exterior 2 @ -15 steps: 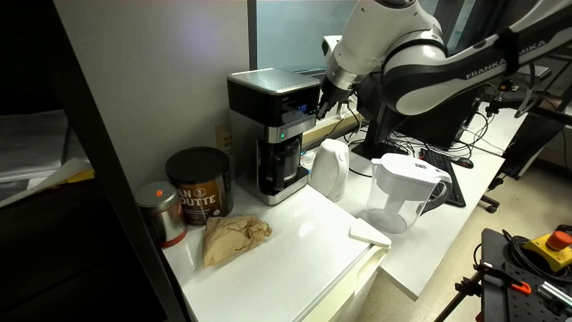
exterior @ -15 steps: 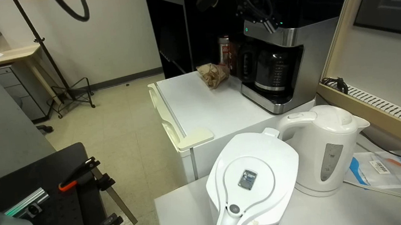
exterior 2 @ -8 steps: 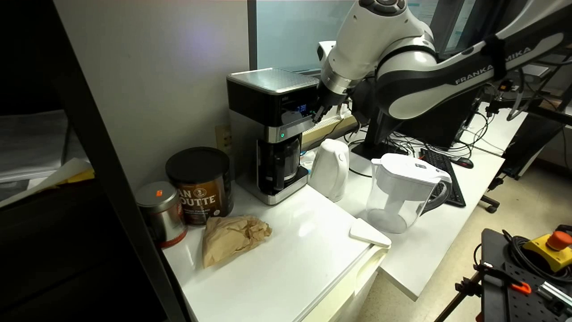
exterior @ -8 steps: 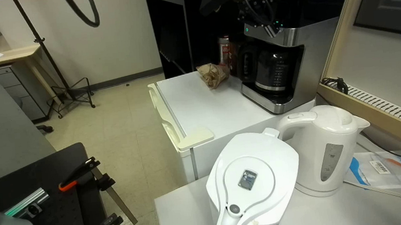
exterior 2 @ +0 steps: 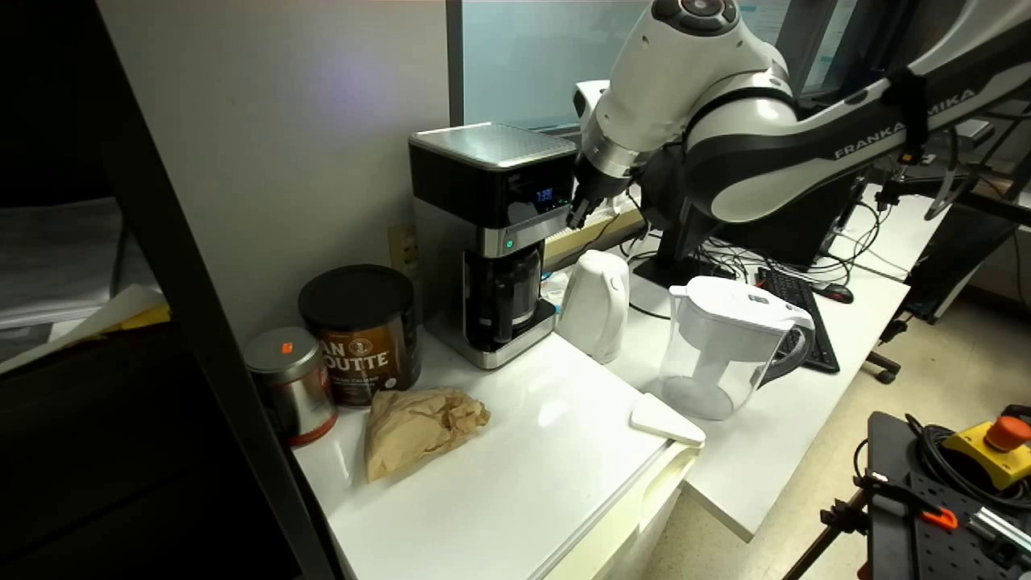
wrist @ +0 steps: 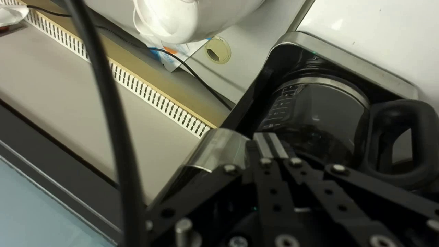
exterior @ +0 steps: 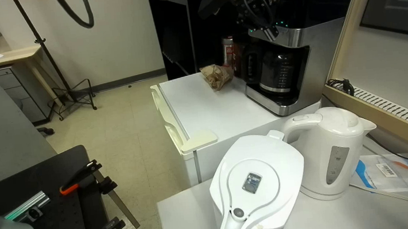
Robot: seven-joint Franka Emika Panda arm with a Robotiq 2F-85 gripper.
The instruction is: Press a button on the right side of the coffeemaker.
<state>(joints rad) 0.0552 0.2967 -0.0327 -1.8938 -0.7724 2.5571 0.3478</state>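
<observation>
The coffeemaker (exterior 2: 481, 238) stands on the white fridge (exterior 2: 515, 459), past the end edge of the desk (exterior 2: 745, 467), near its back corner. The gripper (wrist: 271, 145) has its two tips pinched together, holding nothing. It should line up by the small green lights (exterior: 281, 23), then poke softly and straight. Half a second ago it sat a bit higher

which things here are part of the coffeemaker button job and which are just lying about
Part of the job:
coffeemaker, the target
gripper, shut, close to the coffeemaker's front

Just lying about:
white kettle
water-filter jug
crumpled paper bag
black-lidded tub
silver tin
keyboard
mouse
</observation>
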